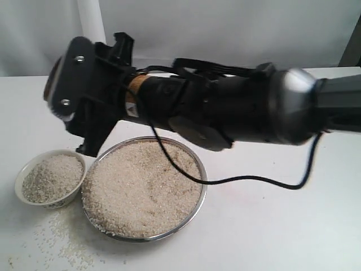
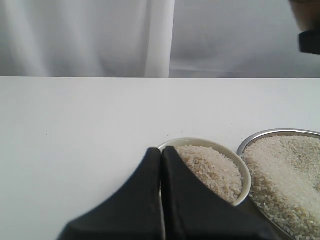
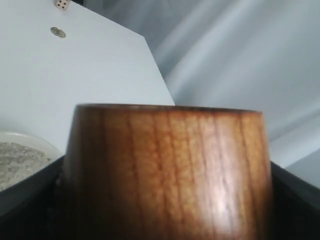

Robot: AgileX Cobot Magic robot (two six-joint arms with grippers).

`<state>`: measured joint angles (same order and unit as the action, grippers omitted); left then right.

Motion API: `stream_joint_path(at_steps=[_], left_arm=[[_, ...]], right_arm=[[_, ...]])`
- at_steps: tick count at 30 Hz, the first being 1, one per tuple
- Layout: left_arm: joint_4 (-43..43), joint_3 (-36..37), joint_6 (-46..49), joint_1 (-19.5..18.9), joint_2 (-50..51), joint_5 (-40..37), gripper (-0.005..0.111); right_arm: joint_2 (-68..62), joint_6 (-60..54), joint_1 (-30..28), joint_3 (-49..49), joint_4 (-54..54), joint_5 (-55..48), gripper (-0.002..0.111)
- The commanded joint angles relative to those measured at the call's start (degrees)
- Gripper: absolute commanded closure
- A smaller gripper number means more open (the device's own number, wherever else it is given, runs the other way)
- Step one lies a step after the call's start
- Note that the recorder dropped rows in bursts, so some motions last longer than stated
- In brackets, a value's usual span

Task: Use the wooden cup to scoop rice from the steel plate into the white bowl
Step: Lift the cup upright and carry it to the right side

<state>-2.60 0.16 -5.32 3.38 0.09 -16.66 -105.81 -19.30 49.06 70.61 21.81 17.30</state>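
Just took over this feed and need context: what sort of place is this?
Likely a lab or test bench rather than a kitchen: a white table, a plain white curtain behind it, and the steel plate and white bowl of rice staged there.

Wooden cup [image 3: 167, 170] filled frame, reddish-brown grain visible. Dark fingers [image 3: 296, 202] of right end effector [image 3: 165, 215] pressed against both sides. White bowl [image 3: 31, 140] edge, rice [image 3: 19, 162] inside, showed beside cup. Die [image 3: 61, 4] and small round disc [image 3: 58, 32] lay far off on tabletop [image 3: 95, 80].
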Motion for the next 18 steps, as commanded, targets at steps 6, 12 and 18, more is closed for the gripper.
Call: stream_joint_path(at_steps=[6, 12, 18], left_arm=[[0.45, -0.16, -0.19, 0.24, -0.09, 0.37, 0.107], [0.45, -0.16, -0.19, 0.24, -0.09, 0.37, 0.107], [0.45, -0.16, -0.19, 0.24, -0.09, 0.37, 0.107]], right_arm=[[15.05, -0.26, -9.04, -21.17, -3.18, 16.26, 0.108], [22.03, 0.20, -13.14, -29.74, -8.93, 20.84, 0.108], [27.70, 2.96, -18.93, -42.20, -17.24, 28.66, 0.108]])
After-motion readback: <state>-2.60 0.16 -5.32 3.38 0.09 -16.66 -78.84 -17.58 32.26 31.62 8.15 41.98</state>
